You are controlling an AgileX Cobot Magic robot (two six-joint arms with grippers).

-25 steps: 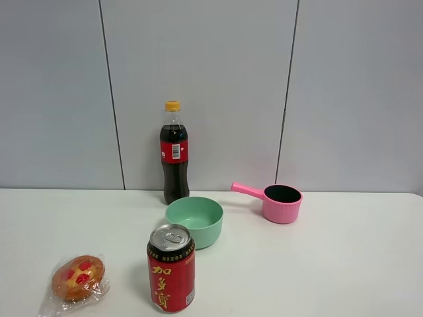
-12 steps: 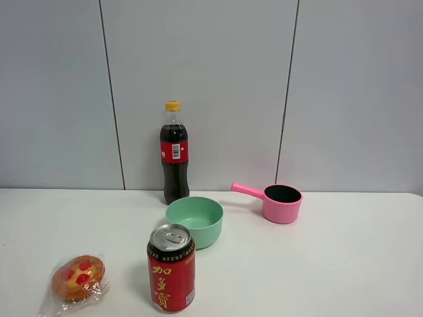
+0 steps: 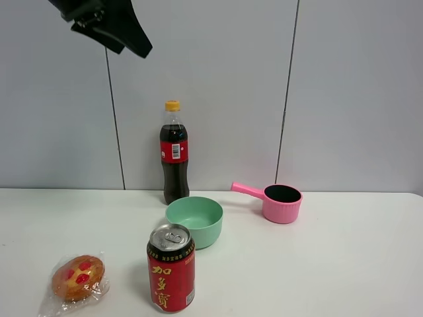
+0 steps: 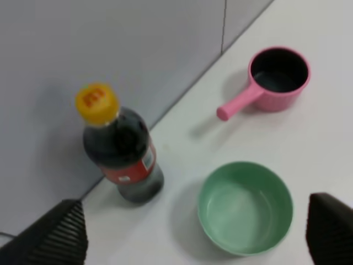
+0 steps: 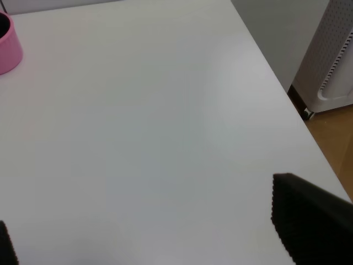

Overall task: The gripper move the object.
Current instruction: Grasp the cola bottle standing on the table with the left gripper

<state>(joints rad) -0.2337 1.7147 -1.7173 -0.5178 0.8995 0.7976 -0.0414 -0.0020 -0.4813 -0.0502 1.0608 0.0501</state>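
The tall clear plastic cola bottle with red label and yellow cap (image 3: 174, 155) is stood upright on the white worktop (image 3: 330, 264), just behind the round mint-green plastic bowl (image 3: 194, 221), not touching it. The left hand (image 3: 131, 45) is held high, above and to the left of the bowl, jaws spread wide, nothing gripped. The bottle's long axis is vertical, so a descent toward the far side of the bowl and a sideways closure on the body is judged to be needed (cap or label height, cannot be told yet). The right hand (image 5: 157, 234) is also spread wide and empty, well off to the right of the bowl over bare worktop. The left arm is judged nearer.
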